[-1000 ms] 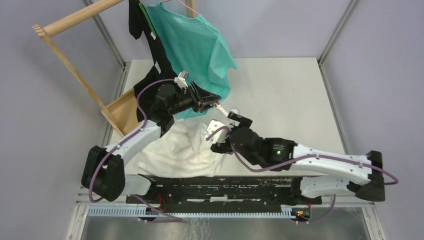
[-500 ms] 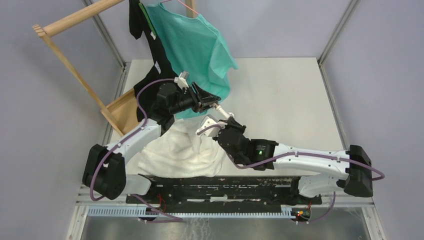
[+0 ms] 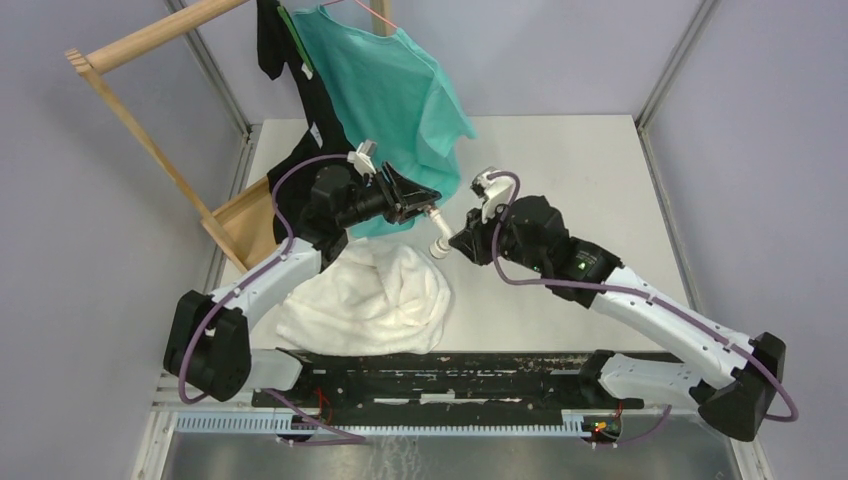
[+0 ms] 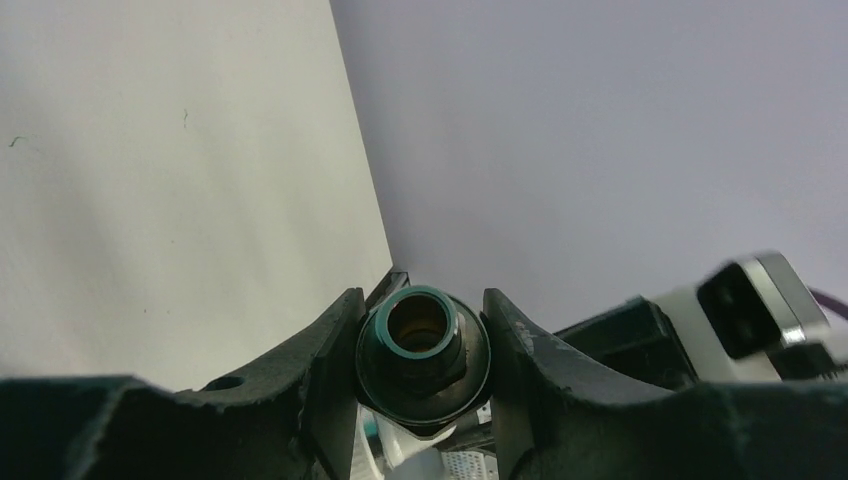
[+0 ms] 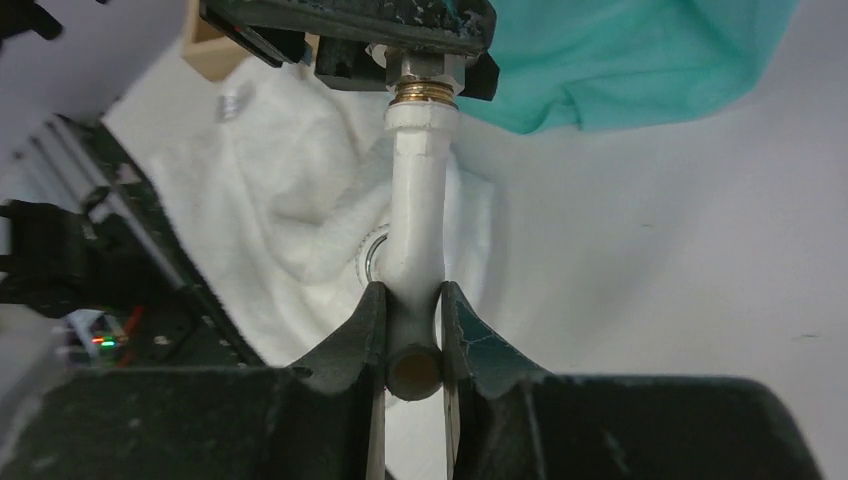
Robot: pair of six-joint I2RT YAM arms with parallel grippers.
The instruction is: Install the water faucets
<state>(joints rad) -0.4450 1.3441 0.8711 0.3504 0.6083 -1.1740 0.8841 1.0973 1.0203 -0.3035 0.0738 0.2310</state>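
The right gripper [image 5: 413, 300] is clenching its scuffed black jaws on the smooth, curved white plastic spout [image 5: 417, 215]. The left gripper [image 4: 423, 320] is grasping the round threaded metal fitting [image 4: 422, 345], which is meeting the spout's collar above the table [image 3: 580, 170]. A fluffy white towel [image 3: 370, 295] is lying at seven o'clock from the spout, and a teal shirt [image 3: 400, 90] is hanging at eleven.
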